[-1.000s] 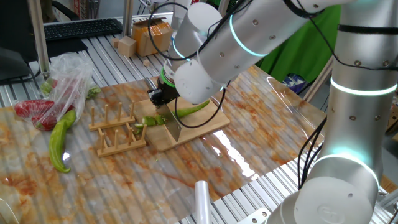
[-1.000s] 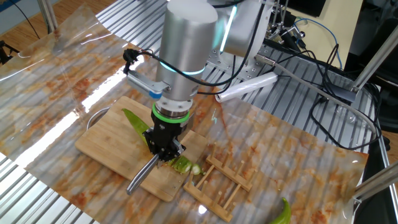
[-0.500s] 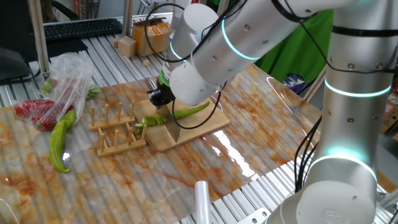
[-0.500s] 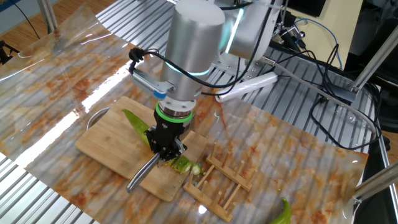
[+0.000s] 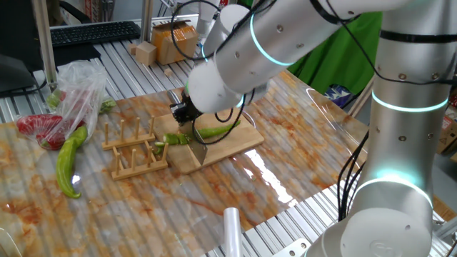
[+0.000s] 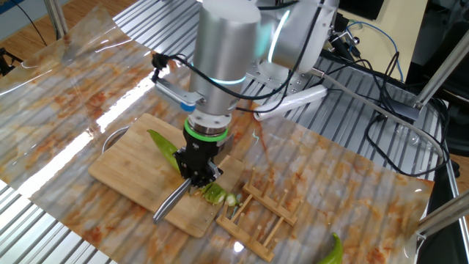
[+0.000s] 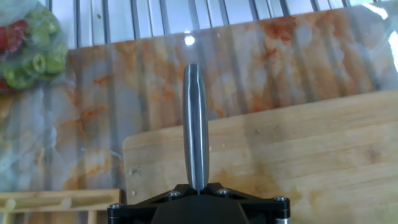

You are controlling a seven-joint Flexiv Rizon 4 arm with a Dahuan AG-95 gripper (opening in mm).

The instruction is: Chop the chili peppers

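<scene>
Now the gripper (image 6: pixel 196 171) is clamping a knife (image 6: pixel 174 201), its blade pressing into the chili pepper (image 5: pixel 211 131) on the cutting board (image 6: pixel 132 158).

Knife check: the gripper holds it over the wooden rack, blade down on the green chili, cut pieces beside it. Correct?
Not quite. The gripper holds the knife over the cutting board, not the rack, as the other fixed view shows. The blade is down on the chili, cut pieces beside it.

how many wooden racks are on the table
1: the wooden rack stands on the table right beside the cutting board; nothing suggests another hidden.
</scene>
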